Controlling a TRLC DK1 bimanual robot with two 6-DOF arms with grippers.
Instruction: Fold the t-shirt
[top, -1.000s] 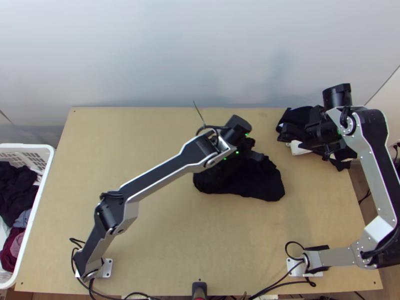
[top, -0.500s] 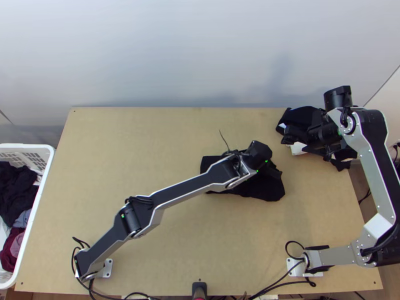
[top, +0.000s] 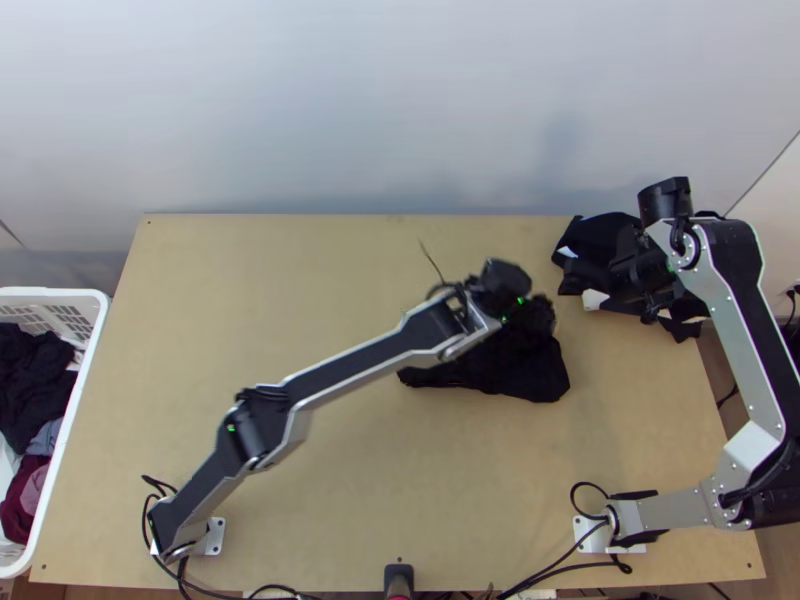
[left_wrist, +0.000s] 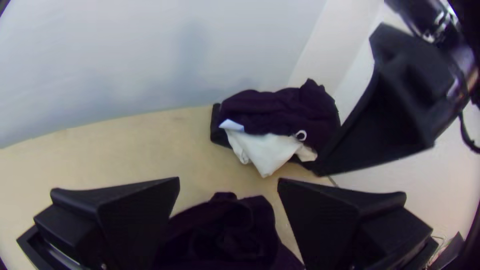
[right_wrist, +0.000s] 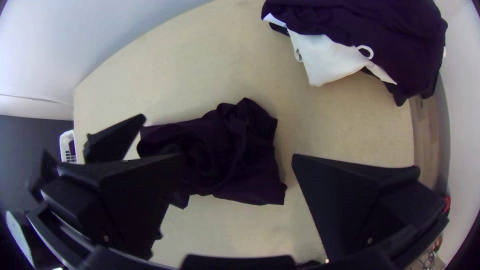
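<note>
Past the table's middle, my left gripper (top: 530, 308) is at the black t-shirt (top: 515, 370), which lies bunched and partly under the arm. In the left wrist view the left gripper (left_wrist: 228, 187) is open, with the dark cloth (left_wrist: 225, 232) below and between its fingers; no grip on it can be seen. My right gripper (top: 615, 280) is over the clothes pile at the back right. In the right wrist view the right gripper (right_wrist: 237, 160) stands open, and the rumpled t-shirt (right_wrist: 220, 155) lies beyond its fingers.
A pile of dark and white clothes (top: 600, 240) lies at the table's back right. A white basket (top: 89, 304) with clothes stands left of the table (top: 260, 300). Cables run along the near edge.
My left gripper first moved right and nearer over the cloth, then slightly back and left. The cloth's upper right part now looks more bunched. The right arm has shifted slightly left.
</note>
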